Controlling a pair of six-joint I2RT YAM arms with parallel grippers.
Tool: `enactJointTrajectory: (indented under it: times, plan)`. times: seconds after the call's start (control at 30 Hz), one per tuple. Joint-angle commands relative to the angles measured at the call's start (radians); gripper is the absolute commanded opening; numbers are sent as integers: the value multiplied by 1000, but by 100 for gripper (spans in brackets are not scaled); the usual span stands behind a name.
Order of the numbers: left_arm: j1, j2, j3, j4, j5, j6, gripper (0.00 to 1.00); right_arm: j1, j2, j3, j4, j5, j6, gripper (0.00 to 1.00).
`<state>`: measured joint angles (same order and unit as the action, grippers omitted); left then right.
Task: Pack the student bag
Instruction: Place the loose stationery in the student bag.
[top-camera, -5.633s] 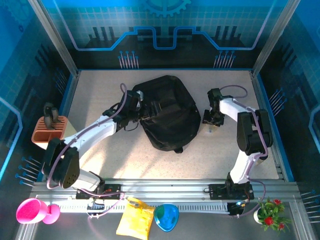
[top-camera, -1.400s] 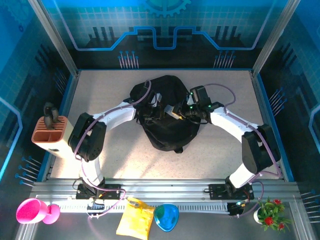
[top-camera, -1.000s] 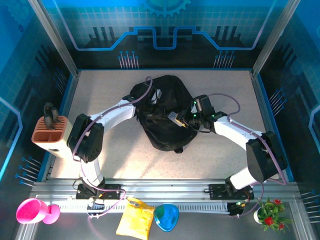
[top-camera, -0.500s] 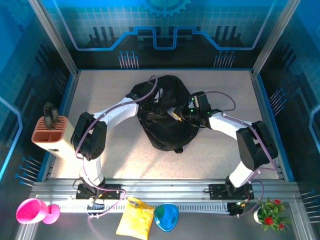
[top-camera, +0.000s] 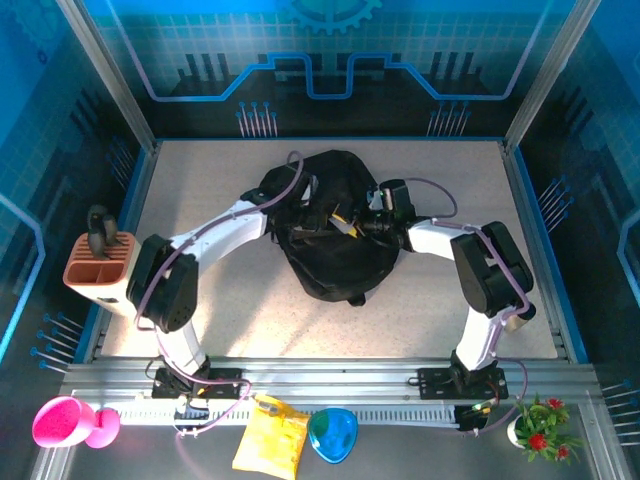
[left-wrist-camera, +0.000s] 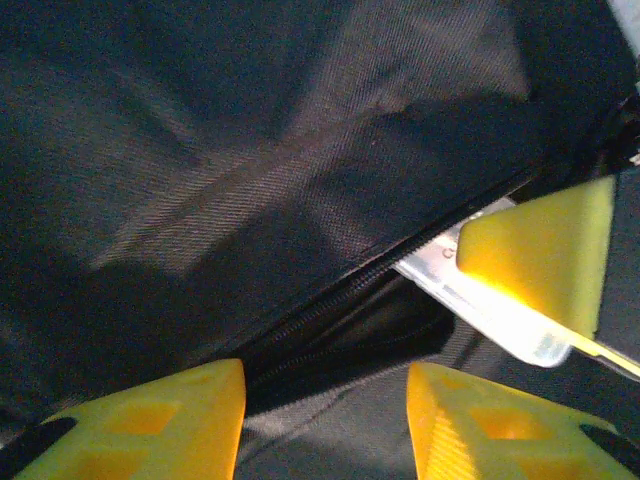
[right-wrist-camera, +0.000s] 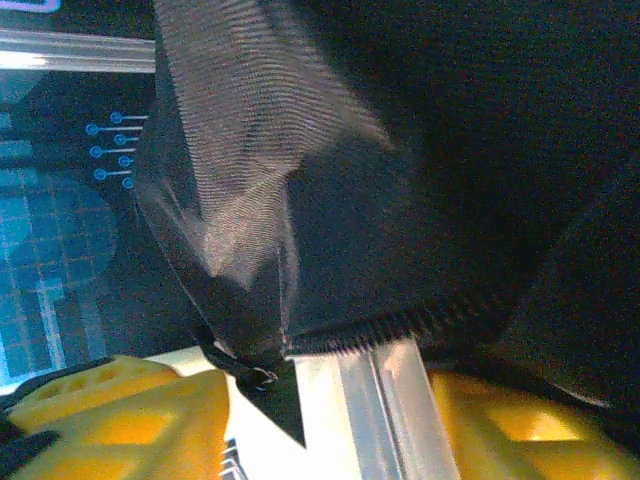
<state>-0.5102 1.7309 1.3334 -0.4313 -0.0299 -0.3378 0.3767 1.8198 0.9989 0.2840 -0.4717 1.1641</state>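
Left fingers (left-wrist-camera: 150, 415) apart over student bag (top-camera: 340, 255) | right fingers (right-wrist-camera: 120, 410) against its fabric

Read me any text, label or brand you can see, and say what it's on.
No text can be read.
student bag: plain black fabric, no label visible.
yellow packet: any print too small to read.
back wall: gear and circuit graphics, no words.
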Motion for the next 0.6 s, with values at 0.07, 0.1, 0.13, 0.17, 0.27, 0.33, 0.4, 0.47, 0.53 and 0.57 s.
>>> enactJointTrajectory:
  times: [0.07, 0.1, 0.13, 0.17, 0.27, 0.33, 0.4, 0.47, 0.53, 0.57]
  plan:
    - [35, -129, -58, 48, 2, -76, 58, -51, -156, -60, -222, 27, -91, 66]
    - [43, -148, -72, 58, 7, -86, 60, -53, -175, -65, -258, 32, -106, 66]
    - [51, -165, -84, 63, 11, -95, 62, -53, -191, -65, -293, 38, -121, 66]
    - [61, -185, -98, 70, 12, -108, 63, -51, -207, -65, -324, 44, -136, 65]
    - [86, -232, -140, 87, 12, -139, 66, -41, -230, -66, -366, 61, -158, 61]
    - [101, -258, -166, 99, 9, -156, 67, -35, -226, -56, -368, 57, -162, 54]
    - [116, -280, -192, 108, 10, -175, 68, -30, -202, -31, -363, 48, -167, 45]
    - [130, -296, -210, 109, 13, -194, 68, -21, -172, -3, -342, 38, -165, 36]
    - [143, -312, -230, 113, 18, -213, 68, -12, -132, 34, -333, 38, -167, 29]
    - [151, -322, -241, 114, 21, -223, 68, -7, -109, 55, -331, 39, -169, 26]
